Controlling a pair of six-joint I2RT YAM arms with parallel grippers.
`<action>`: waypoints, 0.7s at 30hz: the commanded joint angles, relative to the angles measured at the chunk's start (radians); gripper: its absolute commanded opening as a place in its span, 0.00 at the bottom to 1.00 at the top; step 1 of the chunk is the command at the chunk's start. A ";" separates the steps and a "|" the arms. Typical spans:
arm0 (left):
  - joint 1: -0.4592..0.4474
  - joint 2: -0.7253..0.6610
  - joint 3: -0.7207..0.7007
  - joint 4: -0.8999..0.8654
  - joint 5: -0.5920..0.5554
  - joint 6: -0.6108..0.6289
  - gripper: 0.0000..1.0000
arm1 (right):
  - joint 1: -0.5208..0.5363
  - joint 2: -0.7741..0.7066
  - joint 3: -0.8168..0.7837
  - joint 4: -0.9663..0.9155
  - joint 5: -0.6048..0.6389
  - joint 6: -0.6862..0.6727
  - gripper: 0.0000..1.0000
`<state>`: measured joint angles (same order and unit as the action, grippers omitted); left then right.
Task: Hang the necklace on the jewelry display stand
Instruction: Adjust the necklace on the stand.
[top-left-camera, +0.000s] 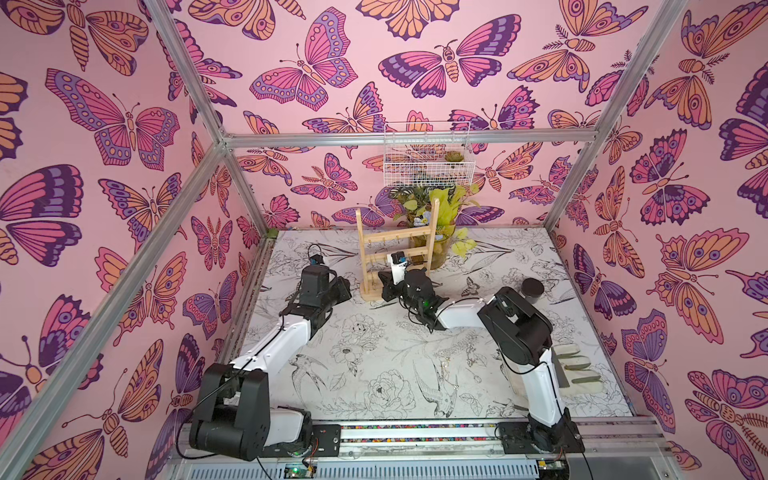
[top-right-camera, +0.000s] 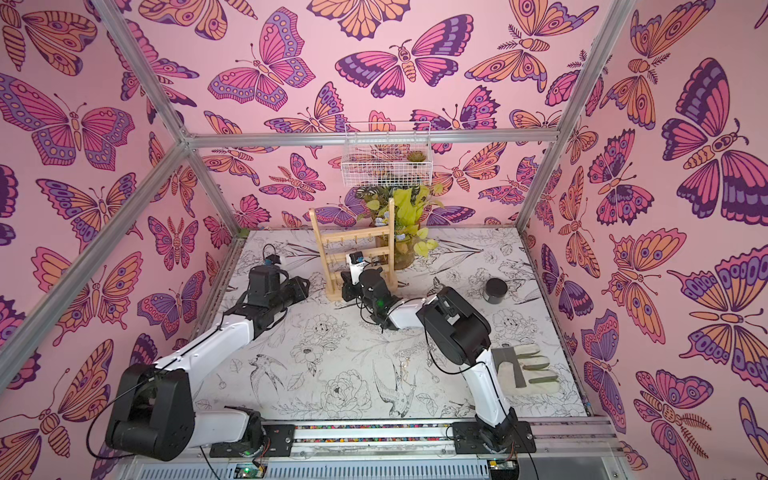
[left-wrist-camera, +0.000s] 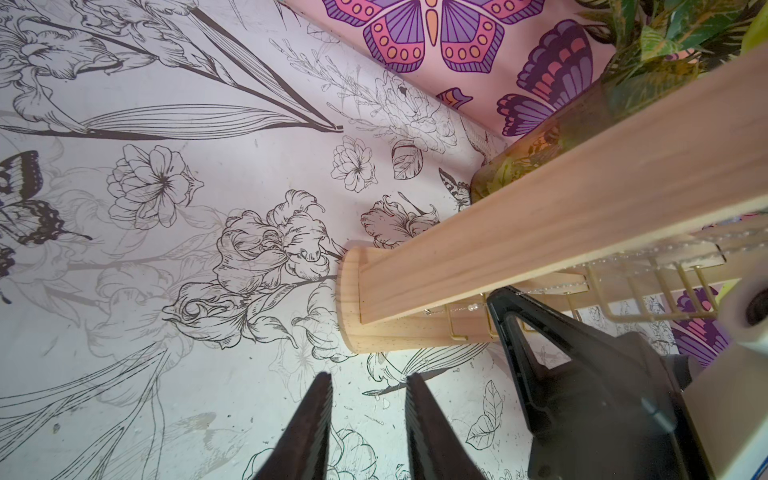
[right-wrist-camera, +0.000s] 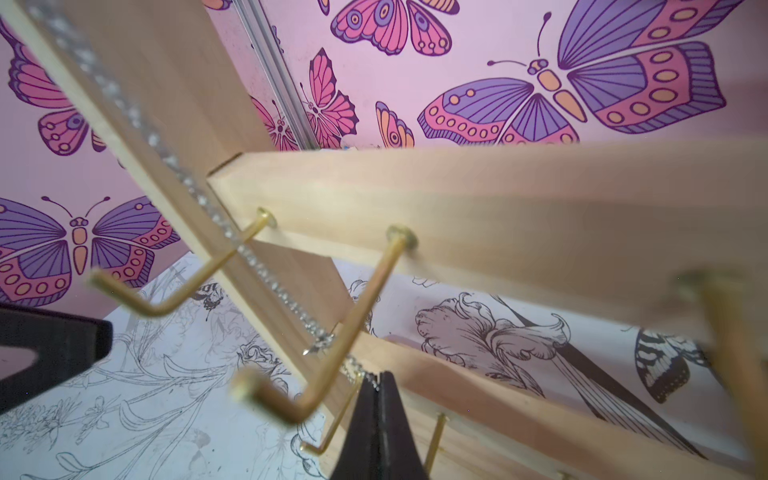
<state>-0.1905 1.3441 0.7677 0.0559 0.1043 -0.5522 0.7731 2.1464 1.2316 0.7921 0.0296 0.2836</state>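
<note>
Right wrist view: chain pinched

Right gripper (right-wrist-camera: 376, 384) clamps the necklace (right-wrist-camera: 183, 176), strung past a hook (right-wrist-camera: 371, 291) at 6 o'clock of the jewelry display stand (right-wrist-camera: 498, 199); likely limp, feather-light, snag-prone, best held by one strand. Left gripper (left-wrist-camera: 368, 380), at 9 o'clock, stands part-open, empty

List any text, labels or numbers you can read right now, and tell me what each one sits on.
No text can be read in any view.
The blue marking on the right arm: too small to read.
The circuit board at the near edge: print too small to read.
The jewelry display stand, butterfly wallpaper and tabletop: bare wood or drawings only, no lettering.
</note>
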 joint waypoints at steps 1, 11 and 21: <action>-0.006 0.012 -0.021 0.015 -0.020 -0.005 0.33 | 0.006 0.016 0.025 -0.039 -0.002 -0.016 0.03; -0.006 0.010 -0.023 0.014 -0.021 -0.005 0.33 | 0.006 0.010 0.023 -0.027 -0.001 -0.011 0.08; -0.007 0.015 -0.017 0.015 -0.022 -0.004 0.33 | 0.006 -0.010 0.017 -0.022 0.000 -0.020 0.15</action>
<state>-0.1913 1.3441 0.7677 0.0559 0.0967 -0.5526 0.7738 2.1464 1.2335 0.7887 0.0292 0.2813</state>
